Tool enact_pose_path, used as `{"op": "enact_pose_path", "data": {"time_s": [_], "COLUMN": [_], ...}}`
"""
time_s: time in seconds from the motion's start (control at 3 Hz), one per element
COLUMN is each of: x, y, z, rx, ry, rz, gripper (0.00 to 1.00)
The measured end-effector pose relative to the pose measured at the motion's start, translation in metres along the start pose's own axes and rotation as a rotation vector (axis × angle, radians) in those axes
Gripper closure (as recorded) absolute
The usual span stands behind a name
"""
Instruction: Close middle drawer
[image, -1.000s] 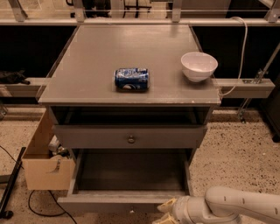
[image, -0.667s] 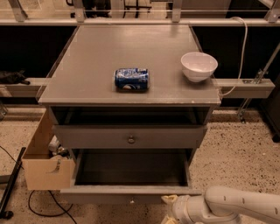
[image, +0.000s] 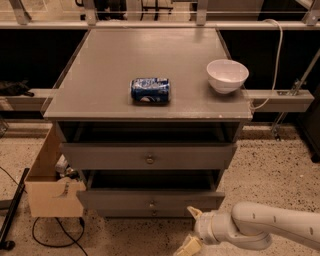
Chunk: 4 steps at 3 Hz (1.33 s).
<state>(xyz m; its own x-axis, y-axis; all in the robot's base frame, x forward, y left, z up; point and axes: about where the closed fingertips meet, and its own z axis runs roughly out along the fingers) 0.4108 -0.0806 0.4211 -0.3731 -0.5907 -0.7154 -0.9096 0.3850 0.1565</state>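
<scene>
Floor: speckled terrazzo floor (image: 280, 170), with dark shelving and a rail behind the cabinet.
Cabinet: grey cabinet (image: 110, 65) in the centre of the view, flat top, three drawers stacked in front.
On top: blue can (image: 150, 90) lying on its side near the middle; white bowl (image: 227, 75) upright near the right edge, well apart from the can.
Top drawer: taller grey front (image: 110, 156) with brass knob (image: 150, 159), standing a little out from the frame.
Middle drawer: middle drawer (image: 115, 199) sits second from the top, shallow grey front with small round knob (image: 151, 203); it is partly pulled out, with a dark gap into its inside showing above the front.
Lowest drawer: narrow grey front (image: 130, 213) just under it.
Left side: open cardboard box (image: 50, 197) on the floor against the cabinet, black cable (image: 55, 240) beside it.
Right side: white cable (image: 277, 55) hanging by the bowl.
Gripper: gripper (image: 192, 229) low at the bottom right, just in front of the middle drawer's right end, on the white arm (image: 270, 225).
Jaws: spread wide, nothing between them; upper finger (image: 193, 212) is close to the drawer front, contact cannot be told.
</scene>
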Motion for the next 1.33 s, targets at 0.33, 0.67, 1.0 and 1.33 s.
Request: {"op": "enact_pose_path", "data": {"time_s": [0.33,0.67,1.0,1.33], "x": [-0.022,-0.049,-0.070,-0.070], "y": [-0.035,-0.103,-0.134,-0.134], "z": [0.008,0.031,0.032,0.032], "rx": [0.015,0.037,0.072,0.072], "ry": [-0.001,0.005,-0.010,-0.010], "rz": [-0.037,-0.079,-0.104,-0.104], "gripper": [0.16,0.39,0.36,0.12]}}
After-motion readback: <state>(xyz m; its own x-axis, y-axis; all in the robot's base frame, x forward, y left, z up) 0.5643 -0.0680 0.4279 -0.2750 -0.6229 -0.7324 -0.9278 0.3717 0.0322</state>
